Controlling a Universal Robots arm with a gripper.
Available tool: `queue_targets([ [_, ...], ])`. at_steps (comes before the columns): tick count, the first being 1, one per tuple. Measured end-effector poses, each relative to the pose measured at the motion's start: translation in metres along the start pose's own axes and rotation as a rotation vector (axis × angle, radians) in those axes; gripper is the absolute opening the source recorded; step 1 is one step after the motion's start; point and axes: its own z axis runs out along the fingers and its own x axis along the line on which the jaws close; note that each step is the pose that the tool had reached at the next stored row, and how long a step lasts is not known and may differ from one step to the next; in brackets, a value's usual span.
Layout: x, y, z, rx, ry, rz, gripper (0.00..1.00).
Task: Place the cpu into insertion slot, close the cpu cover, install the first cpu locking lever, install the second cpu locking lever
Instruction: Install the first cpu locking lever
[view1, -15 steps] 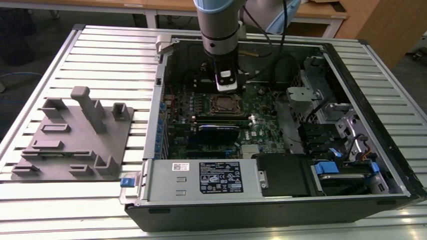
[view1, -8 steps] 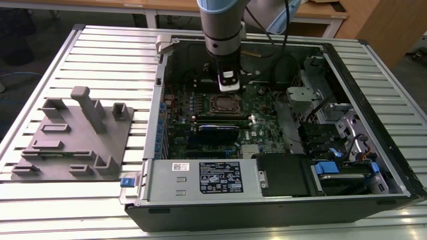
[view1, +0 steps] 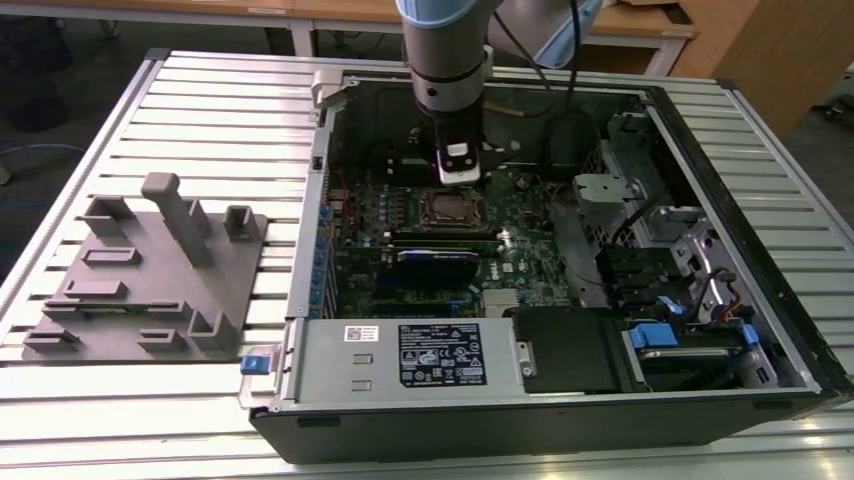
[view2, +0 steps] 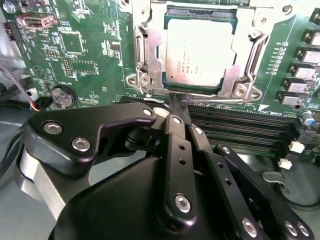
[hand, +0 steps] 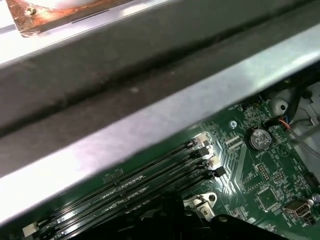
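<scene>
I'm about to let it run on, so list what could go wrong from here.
1. The gripper tip sits at the edge of the cover, right beside the memory slots. A slip could scrape them or the board.
2. The cpu lies under the cover, so a skewed push there might bend the cover or load the chip unevenly.
</scene>
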Motion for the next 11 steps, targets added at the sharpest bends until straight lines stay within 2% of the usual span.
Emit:
queue_targets([
  [5, -0.002, 0.0009, 0.0011, 0.0102, -0.0076, 0.01, 0.11],
  [8, -0.0022, 0.001, 0.0011, 0.0115, -0.0084, 0.011, 0.11],
  [11, -0.0025, 0.0017, -0.0017, 0.0113, -0.0085, 0.011, 0.11],
])
